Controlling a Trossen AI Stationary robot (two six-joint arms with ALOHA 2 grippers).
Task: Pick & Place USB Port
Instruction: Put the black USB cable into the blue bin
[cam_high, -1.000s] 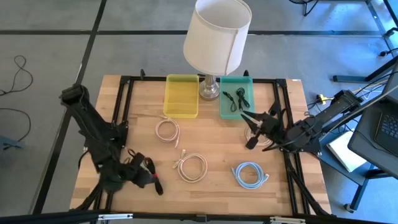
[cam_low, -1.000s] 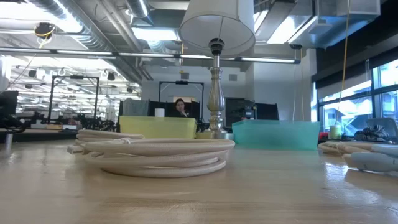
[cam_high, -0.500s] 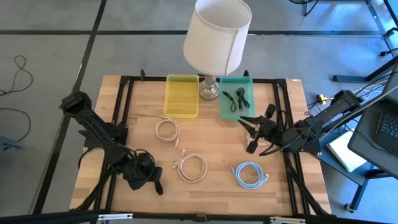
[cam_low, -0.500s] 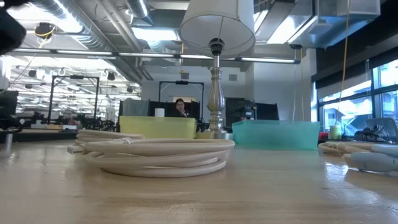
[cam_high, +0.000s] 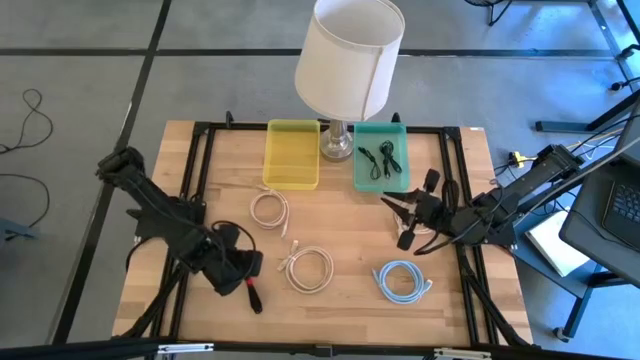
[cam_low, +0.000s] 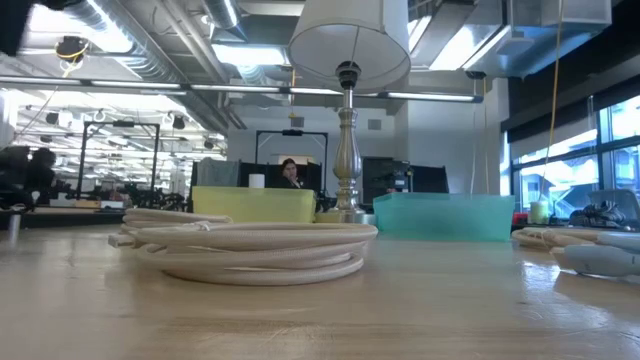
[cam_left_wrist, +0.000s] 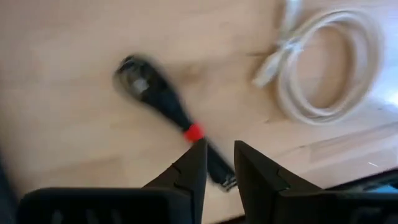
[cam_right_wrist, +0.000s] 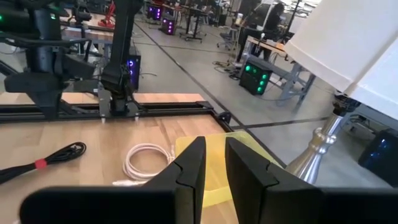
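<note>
A black cable with a red band (cam_high: 252, 293) lies flat on the wooden table near its front left. The left wrist view shows it slanting across the boards (cam_left_wrist: 161, 102). My left gripper (cam_high: 240, 272) hovers just above it and points steeply down. Its fingers (cam_left_wrist: 221, 144) stand a narrow gap apart over the cable's near end and touch nothing. My right gripper (cam_high: 405, 215) hangs level above a white coil (cam_high: 420, 228) at the table's right. Its fingers (cam_right_wrist: 215, 142) are also a narrow gap apart, with nothing between them.
A yellow tray (cam_high: 292, 155) and a teal tray (cam_high: 380, 175) holding black cables stand at the back, with a lamp (cam_high: 348, 60) between them. White coils (cam_high: 268, 210) (cam_high: 308, 268) and a pale blue coil (cam_high: 402, 280) lie mid-table. A black frame (cam_high: 200, 180) borders the table.
My left gripper has swung a little toward the table's back. It has tipped from a slant to pointing steeply down over the black cable. The cable has stayed where it lay.
</note>
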